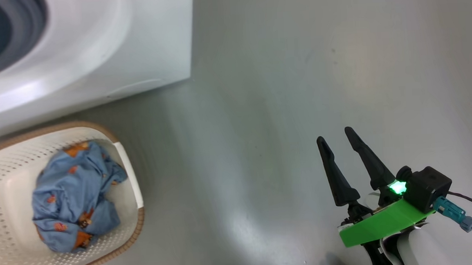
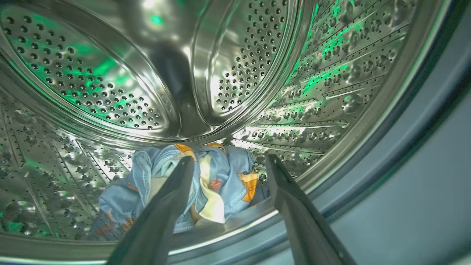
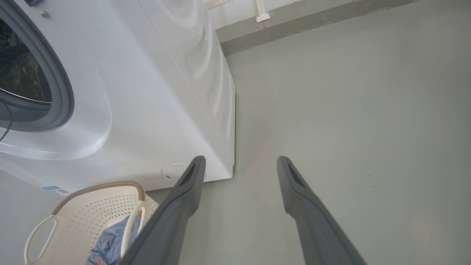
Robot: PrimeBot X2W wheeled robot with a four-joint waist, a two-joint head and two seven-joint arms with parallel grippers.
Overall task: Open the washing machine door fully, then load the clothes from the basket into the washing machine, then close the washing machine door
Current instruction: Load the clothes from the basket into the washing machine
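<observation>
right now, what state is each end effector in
Left end effector: open, holding nothing, pointing into the drum.
Right end effector: open, holding nothing, above the floor.

steel drum (image 2: 92, 84), blue clothes (image 2: 228, 173) lying inside, jaws spread before them

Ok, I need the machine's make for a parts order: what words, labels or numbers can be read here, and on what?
No text can be read.
Sticker low on the washing machine front: blue and white, print too small to read.
Clothes in the basket: orange-brown prints, no letters legible.
</observation>
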